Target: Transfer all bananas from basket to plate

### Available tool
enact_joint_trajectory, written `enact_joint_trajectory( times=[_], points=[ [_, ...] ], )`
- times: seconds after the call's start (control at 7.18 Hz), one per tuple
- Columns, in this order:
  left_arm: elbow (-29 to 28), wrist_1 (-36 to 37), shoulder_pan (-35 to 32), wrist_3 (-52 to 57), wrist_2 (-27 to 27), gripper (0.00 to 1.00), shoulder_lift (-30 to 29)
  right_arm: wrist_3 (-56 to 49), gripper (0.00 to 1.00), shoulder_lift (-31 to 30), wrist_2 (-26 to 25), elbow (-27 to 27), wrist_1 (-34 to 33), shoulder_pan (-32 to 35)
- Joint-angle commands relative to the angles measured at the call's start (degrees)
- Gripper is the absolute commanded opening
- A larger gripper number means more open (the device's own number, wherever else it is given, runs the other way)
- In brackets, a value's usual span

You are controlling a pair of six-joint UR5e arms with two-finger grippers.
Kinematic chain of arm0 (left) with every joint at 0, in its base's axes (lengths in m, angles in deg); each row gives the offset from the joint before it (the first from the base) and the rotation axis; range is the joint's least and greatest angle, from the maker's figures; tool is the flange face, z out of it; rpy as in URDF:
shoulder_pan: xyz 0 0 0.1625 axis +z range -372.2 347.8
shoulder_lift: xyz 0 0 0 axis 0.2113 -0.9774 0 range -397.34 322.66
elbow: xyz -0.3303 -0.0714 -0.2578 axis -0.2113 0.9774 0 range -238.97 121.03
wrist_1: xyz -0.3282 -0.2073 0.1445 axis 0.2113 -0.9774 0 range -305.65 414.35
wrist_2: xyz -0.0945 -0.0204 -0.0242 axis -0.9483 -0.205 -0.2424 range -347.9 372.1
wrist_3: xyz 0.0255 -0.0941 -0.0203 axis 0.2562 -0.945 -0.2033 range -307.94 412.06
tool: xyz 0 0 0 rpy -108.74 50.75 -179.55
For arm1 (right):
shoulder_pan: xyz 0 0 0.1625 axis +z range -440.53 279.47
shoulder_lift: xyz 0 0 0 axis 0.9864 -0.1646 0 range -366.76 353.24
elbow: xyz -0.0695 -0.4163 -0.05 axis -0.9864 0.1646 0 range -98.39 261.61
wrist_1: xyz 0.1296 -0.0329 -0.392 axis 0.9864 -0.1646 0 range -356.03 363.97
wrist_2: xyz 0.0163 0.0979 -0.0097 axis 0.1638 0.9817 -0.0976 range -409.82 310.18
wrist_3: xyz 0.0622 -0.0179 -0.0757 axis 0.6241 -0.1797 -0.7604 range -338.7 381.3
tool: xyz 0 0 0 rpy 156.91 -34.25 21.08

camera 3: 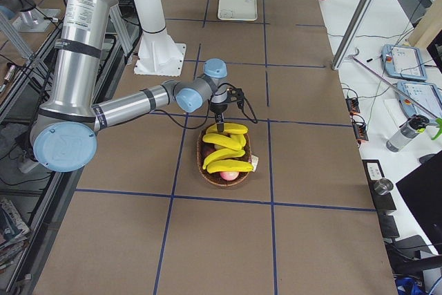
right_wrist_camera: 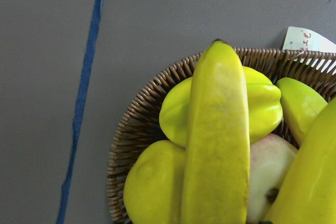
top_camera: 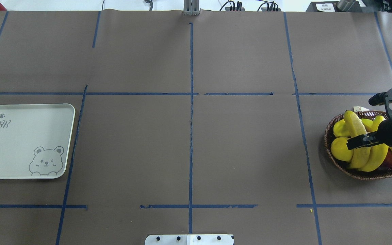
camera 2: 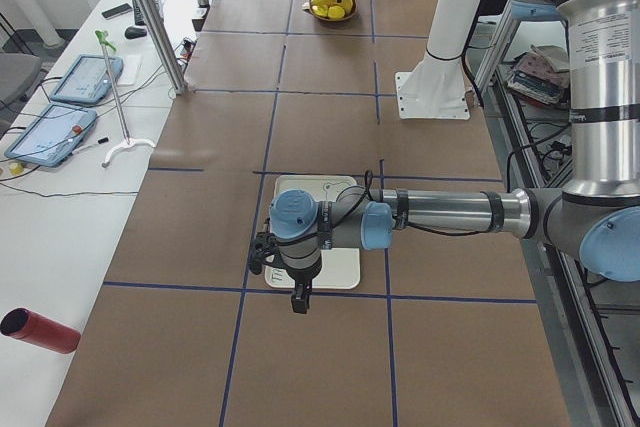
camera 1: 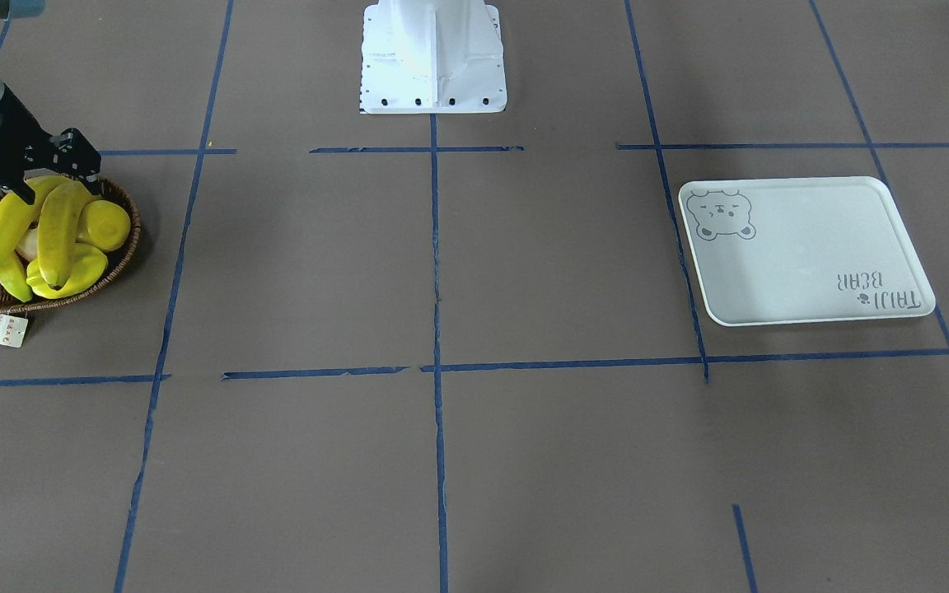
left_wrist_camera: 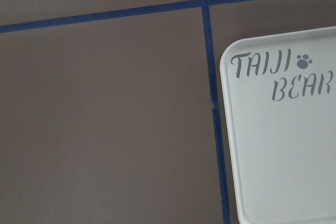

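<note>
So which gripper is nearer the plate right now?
Left. The left gripper hovers at the edge of the plate; the right gripper is at the opposite end, over the basket.

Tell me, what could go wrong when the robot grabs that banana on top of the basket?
1. The bananas lie heaped on a starfruit and other fruit in the basket. Lifting the top one between the right gripper's open fingers might tip neighbours out.
2. The bananas look glossy and curved, and the plate is far across the table, so one might slip on the way.
</note>
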Motion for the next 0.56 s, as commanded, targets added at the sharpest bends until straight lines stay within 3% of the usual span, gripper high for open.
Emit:
enact_joint_trajectory(
  times=[0.0,0.28,0.42],
  points=[
    [0.00,0.00,0.00,-0.06,0.00,0.99,0.00,-0.07,0.81,0.16,-0.82,0.61,-0.04,-0.88],
    [0.00,0.00,0.00,-0.06,0.00,0.99,0.00,-0.15,0.62,0.24,-0.82,1.57,-0.04,-1.41],
    [0.00,0.00,0.00,-0.14,0.00,0.99,0.00,-0.15,0.44,0.16,-0.90,1.66,-0.04,-1.33]
  ],
)
